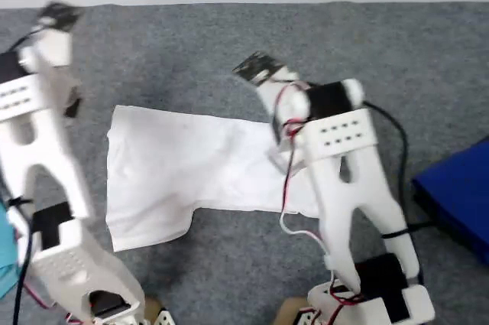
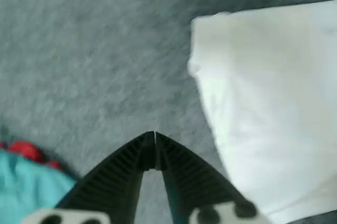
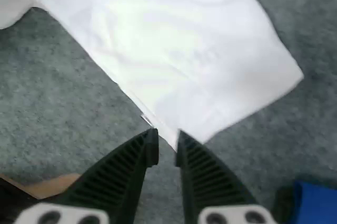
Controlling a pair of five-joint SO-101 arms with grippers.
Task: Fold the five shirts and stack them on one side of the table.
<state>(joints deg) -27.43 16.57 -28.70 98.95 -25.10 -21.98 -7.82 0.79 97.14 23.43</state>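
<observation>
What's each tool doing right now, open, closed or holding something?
Left tool: closed, holding nothing.
Right tool: slightly open, at the edge of the white shirt.

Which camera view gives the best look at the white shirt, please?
The high view: it shows the white shirt spread flat on the table, nearly its whole outline, with an arm across one end. The left wrist view catches one edge; the right wrist view, a corner.

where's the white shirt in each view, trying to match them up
high view: white shirt lies mid-table, partly under an arm.
left wrist view: shirt beside the left hand, not touching it.
right wrist view: shirt edge right at the right hand tips.
shared landmark: the grey table cover under it.
</observation>
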